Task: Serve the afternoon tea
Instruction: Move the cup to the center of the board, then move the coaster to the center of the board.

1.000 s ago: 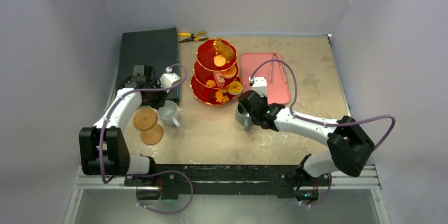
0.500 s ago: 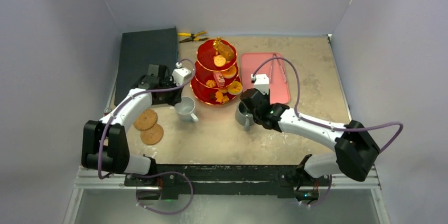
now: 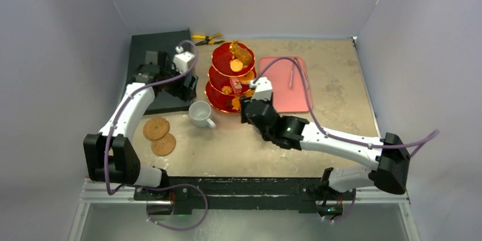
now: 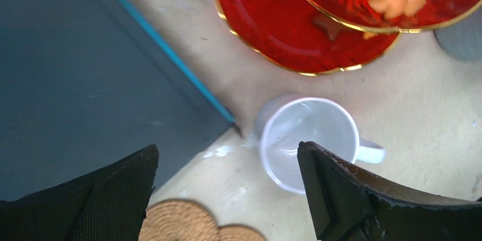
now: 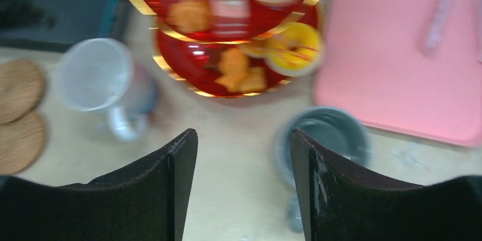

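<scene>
The white mug [image 3: 200,113] [image 4: 307,138] stands upright on the table just left of the red three-tier stand [image 3: 233,76], which carries small orange and brown pastries. My left gripper [image 3: 191,89] [image 4: 227,150] hangs open above the table, up-left of that mug, with nothing between its fingers. Two round cork coasters [image 3: 156,128] [image 4: 179,221] lie left of the mug with nothing on them. The grey mug [image 5: 329,136] stands in front of the stand, hidden under the right arm in the top view. My right gripper [image 3: 248,113] [image 5: 243,134] is open above bare table, with the grey mug just to its right.
A flat dark slab [image 3: 159,62] lies at the back left beneath my left arm. Yellow-handled pliers [image 3: 207,39] rest behind the stand. A pink tray [image 3: 284,84] holding tongs [image 5: 440,19] sits right of the stand.
My left gripper set the white mug down beside the stand, opened and pulled back toward the slab. My right gripper opened off the grey mug and shifted left.
</scene>
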Robot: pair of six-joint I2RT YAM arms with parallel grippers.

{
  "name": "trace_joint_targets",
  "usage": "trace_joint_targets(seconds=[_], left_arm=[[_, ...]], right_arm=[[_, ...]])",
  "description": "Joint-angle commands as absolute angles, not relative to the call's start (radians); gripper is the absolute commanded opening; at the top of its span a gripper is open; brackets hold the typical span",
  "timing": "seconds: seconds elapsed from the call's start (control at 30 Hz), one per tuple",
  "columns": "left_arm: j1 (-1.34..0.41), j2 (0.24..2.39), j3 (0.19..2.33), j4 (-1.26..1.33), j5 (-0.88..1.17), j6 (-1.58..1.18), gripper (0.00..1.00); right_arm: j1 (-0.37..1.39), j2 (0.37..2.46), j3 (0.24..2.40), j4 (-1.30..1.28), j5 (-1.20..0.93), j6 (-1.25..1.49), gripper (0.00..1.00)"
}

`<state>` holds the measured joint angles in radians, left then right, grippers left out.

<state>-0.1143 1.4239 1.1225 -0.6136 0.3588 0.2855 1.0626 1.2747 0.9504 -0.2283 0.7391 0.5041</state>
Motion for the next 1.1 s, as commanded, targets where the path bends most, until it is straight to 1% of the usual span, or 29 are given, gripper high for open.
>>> trace_joint_targets(seconds=[0.0, 0.1, 0.23, 0.33, 0.43, 0.63, 0.77, 0.93, 1.07], left_arm=[[0.017, 1.36, 1.325, -0.788, 0.42, 0.362, 0.94], [0.148, 1.366, 1.377, -0.809, 0.392, 0.41, 0.97], [0.315, 1.42, 1.462, -0.877, 0.429, 0.42, 0.99], [0.422, 1.436, 1.485, -0.871, 0.44, 0.409, 0.99], [0.482, 1.427, 1.476, -0.847, 0.429, 0.404, 0.99], [0.511, 1.401, 1.435, -0.821, 0.386, 0.411, 0.99], [0.514, 1.389, 1.424, -0.819, 0.383, 0.415, 0.99], [0.514, 1.389, 1.429, -0.821, 0.389, 0.422, 0.99], [0.516, 1.395, 1.433, -0.828, 0.39, 0.433, 0.99]], right_arm=[[1.21, 1.393, 1.09, -0.094, 0.702, 0.435, 0.64], [1.291, 1.537, 1.204, -0.009, 0.62, 0.353, 0.62], [1.36, 1.752, 1.386, 0.075, 0.486, 0.247, 0.61], [1.38, 1.901, 1.523, 0.095, 0.405, 0.184, 0.62], [1.381, 2.044, 1.645, 0.11, 0.318, 0.145, 0.64], [1.381, 2.259, 1.818, 0.098, 0.195, 0.105, 0.65], [1.377, 2.359, 1.878, 0.101, 0.181, 0.08, 0.65], [1.361, 2.434, 1.908, 0.104, 0.162, 0.086, 0.64], [1.344, 2.448, 1.894, 0.104, 0.16, 0.096, 0.63]])
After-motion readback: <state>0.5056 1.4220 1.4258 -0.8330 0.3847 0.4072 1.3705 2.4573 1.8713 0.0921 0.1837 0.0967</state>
